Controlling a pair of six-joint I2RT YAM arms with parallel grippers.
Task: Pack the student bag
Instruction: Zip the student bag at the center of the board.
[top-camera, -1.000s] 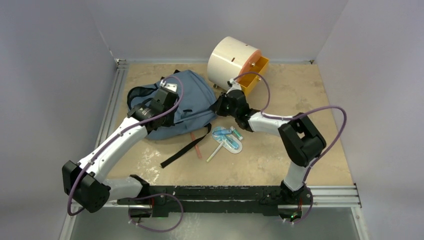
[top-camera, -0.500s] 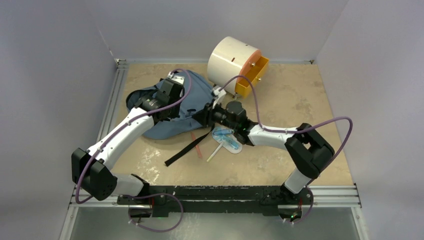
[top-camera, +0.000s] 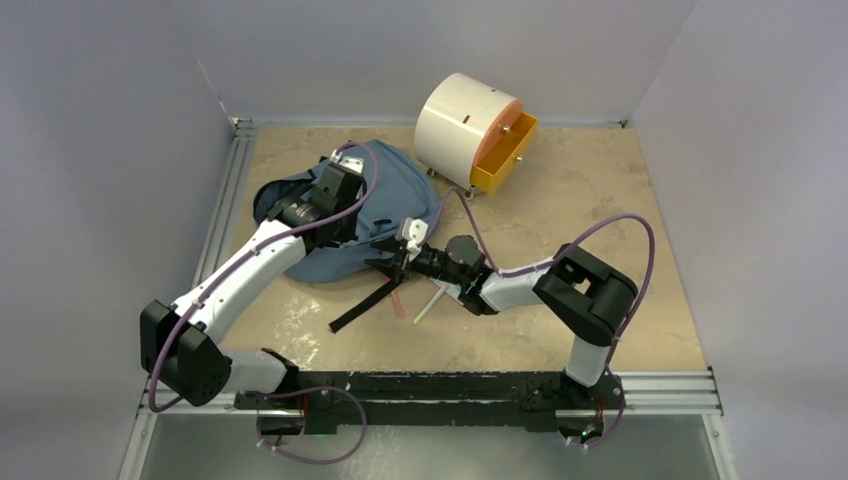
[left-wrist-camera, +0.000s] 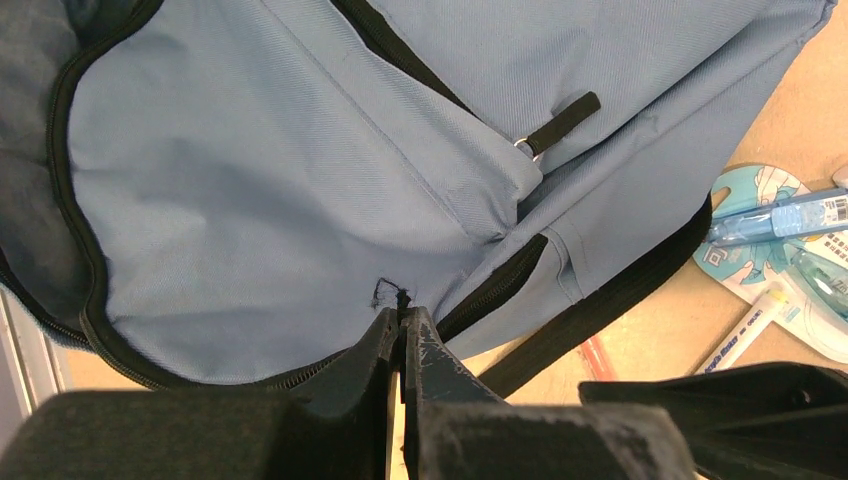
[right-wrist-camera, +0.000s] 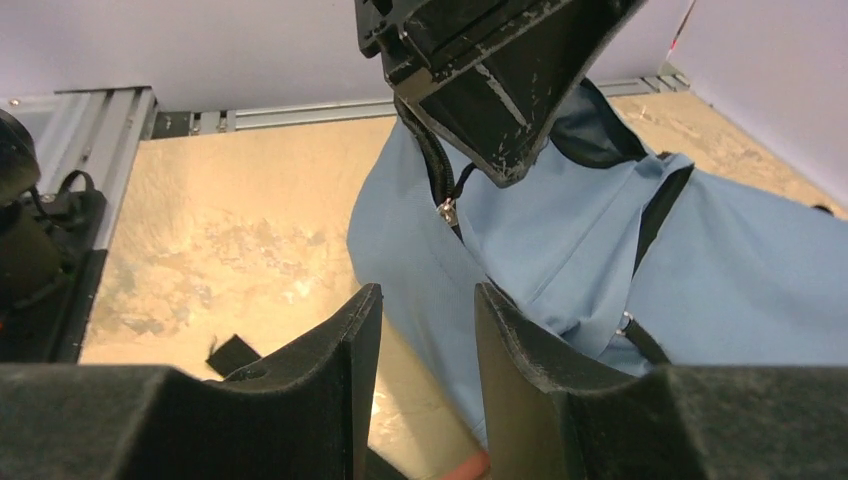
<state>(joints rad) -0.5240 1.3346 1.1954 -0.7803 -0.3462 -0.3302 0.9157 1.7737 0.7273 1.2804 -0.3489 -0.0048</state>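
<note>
The slate-blue student bag lies at the back left of the table, with its dark-lined mouth open toward the left. My left gripper is over the bag's near edge. It is shut on the black cord of a zipper pull, and its tip pinches the cord. My right gripper is held level by the bag's near right edge, over a black strap. It is open with nothing between its fingers. It faces the blue fabric and the left gripper's fingers.
A cream cylindrical cabinet with its orange drawer pulled out stands behind the bag. A blister pack of pens, a white pen and a red pencil lie under my right arm. Metal rails edge the table.
My right arm swung from beside the cabinet up and left to the bag's near edge, and its jaws opened. My left gripper stayed shut and shifted slightly on the bag.
</note>
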